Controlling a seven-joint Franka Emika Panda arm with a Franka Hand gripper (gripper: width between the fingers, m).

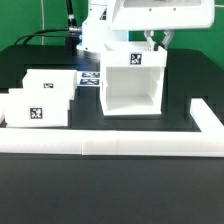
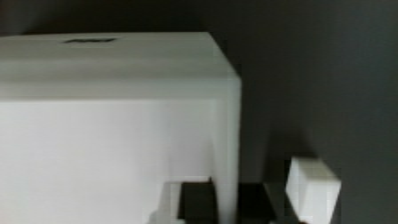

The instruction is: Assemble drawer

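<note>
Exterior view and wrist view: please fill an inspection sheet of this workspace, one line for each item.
surface: black table, bordered at the front and at the exterior view's right by a low white rail.
job's things: housing upright in the middle, open side toward the camera; far tray and near tray at the exterior view's left, apart from it, not inserted.
clutter: nothing seen; only the marker board, flat.
grippers: gripper shut, at the housing's top rear; holding its wall.
cables: black cable behind the arm.
surroundings: green backdrop.
</note>
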